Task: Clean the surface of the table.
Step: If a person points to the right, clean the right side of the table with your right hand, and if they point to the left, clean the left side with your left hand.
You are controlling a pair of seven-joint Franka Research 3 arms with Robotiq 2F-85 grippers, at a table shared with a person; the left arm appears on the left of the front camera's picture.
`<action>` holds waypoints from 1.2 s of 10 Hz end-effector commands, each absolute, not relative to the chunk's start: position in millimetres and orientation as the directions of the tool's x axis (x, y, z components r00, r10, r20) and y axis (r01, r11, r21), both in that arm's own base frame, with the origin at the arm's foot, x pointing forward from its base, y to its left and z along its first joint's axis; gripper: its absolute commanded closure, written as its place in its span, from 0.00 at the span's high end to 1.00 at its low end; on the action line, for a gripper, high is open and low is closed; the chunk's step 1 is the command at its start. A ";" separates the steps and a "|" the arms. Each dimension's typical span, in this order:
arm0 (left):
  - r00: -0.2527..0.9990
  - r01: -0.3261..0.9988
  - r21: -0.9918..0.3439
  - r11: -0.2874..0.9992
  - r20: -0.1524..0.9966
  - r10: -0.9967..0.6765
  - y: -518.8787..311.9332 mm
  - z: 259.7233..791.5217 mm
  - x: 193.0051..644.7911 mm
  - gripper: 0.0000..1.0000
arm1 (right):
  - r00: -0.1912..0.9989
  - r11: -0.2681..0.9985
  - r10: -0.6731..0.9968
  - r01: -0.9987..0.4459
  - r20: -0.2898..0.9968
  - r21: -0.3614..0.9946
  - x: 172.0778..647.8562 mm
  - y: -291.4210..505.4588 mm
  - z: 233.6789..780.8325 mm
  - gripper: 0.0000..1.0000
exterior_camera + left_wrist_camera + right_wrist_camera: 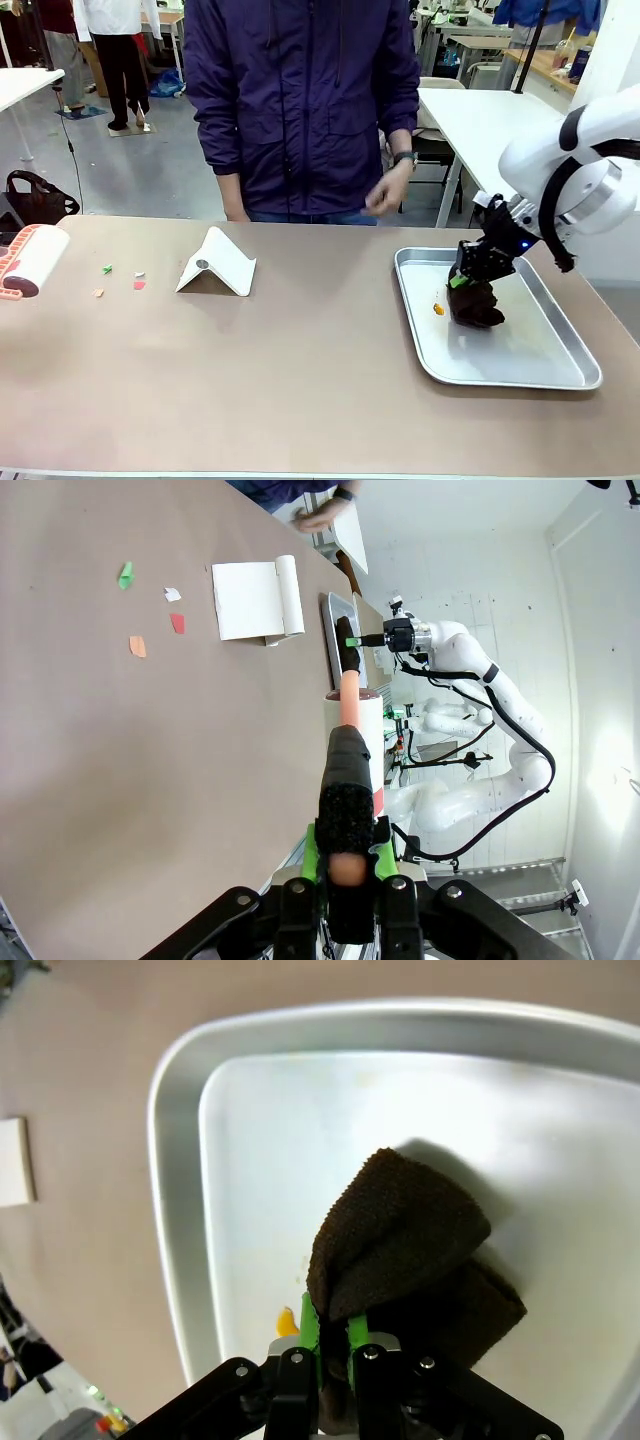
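Stretching below the right fingers [308, 1322] and their cloth [400, 1230], the tray [300, 360]

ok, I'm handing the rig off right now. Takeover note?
Left gripper: shut on the handle of the lint roller, at the left edge of the table.
Right gripper: shut on the brown cloth, down in the tray on the right.
On the table: coloured scraps between the roller and the white folded stand; an orange bit lies in the tray.
Done: both tools gripped.
Left: scraps not yet picked up; probably wipe the tray, then roll them up.
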State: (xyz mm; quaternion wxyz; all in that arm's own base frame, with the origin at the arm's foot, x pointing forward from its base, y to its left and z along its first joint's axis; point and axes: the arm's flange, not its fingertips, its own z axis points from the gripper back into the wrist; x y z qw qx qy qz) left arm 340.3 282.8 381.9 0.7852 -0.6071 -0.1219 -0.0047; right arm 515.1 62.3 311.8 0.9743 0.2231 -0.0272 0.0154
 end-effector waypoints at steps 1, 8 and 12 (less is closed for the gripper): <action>0.971 0.163 -0.951 0.262 0.202 0.130 281.4 386.4 337.1 0.00 | 0.993 0.883 0.093 -0.118 0.077 0.454 522.1 78.9 309.2 0.12; 0.971 0.163 -0.951 0.262 0.202 0.130 281.4 386.4 337.1 0.00 | 0.964 0.901 0.253 -0.266 0.081 0.343 505.1 129.5 313.1 0.12; 0.971 0.163 -0.951 0.262 0.202 0.130 281.4 386.4 337.1 0.00 | 0.980 0.939 0.183 -0.197 0.075 0.281 507.8 114.9 307.8 0.12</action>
